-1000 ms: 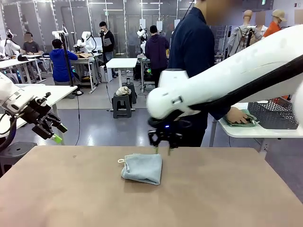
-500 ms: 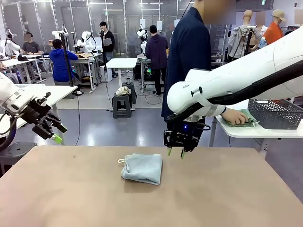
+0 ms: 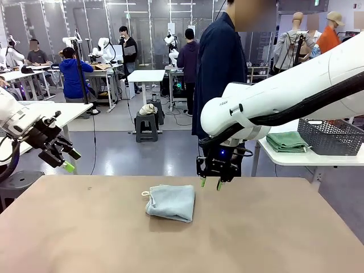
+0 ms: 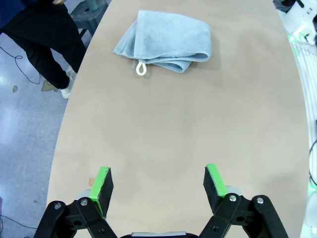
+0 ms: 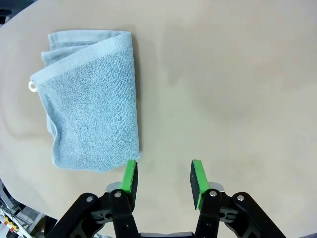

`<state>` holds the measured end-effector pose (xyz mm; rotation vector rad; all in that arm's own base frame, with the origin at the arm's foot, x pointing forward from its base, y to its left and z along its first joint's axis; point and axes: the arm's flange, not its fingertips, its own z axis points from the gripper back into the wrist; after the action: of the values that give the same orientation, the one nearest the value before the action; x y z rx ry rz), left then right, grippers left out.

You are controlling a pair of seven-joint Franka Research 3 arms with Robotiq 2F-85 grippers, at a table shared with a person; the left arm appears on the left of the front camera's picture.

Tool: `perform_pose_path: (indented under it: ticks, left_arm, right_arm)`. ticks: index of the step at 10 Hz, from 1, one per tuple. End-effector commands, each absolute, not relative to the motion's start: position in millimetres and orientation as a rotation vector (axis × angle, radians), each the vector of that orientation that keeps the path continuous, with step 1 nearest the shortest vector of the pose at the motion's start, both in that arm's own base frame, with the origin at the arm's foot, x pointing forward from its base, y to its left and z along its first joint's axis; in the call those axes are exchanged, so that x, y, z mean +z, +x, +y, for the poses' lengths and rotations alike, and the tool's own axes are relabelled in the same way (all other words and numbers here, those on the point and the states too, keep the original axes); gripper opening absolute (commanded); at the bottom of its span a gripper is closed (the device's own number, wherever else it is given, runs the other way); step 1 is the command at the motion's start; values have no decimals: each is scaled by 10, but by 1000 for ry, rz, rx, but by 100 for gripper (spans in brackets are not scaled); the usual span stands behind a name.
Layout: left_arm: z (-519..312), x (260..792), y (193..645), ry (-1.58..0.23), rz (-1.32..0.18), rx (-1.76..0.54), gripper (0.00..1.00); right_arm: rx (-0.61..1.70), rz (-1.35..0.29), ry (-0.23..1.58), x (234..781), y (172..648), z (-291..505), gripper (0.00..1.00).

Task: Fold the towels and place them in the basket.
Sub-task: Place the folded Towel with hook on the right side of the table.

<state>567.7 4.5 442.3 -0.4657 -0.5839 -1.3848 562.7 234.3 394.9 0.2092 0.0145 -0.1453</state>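
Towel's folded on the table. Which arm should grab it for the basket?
Right. The right gripper hovers open just beside the towel, and the basket sits on the side table on that side. The left gripper hangs open by the left end of the table, farther away.

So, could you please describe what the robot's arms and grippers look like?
The right arm is a smooth, rounded white shell with a black cable beneath and small dark lettering. The left gripper and right gripper are black, two-fingered, with green pads.
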Motion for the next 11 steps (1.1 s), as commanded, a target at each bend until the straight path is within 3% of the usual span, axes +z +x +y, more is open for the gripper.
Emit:
perform_pose_path:
  ticks: [1, 7, 11]
  left_arm:
    - [44, 4438, 5680, -456, -580, -1390, 93]
    - [44, 4438, 5680, -456, -580, -1390, 93]
    - [44, 4438, 5680, -456, -580, -1390, 93]
  right_arm:
    - [-147, 10, 202, 3950, 5632, 2338, 55]
    - [-145, 15, 209, 3949, 5627, 2343, 55]
    - [-266, -136, 268, 3801, 5155, 2667, 55]
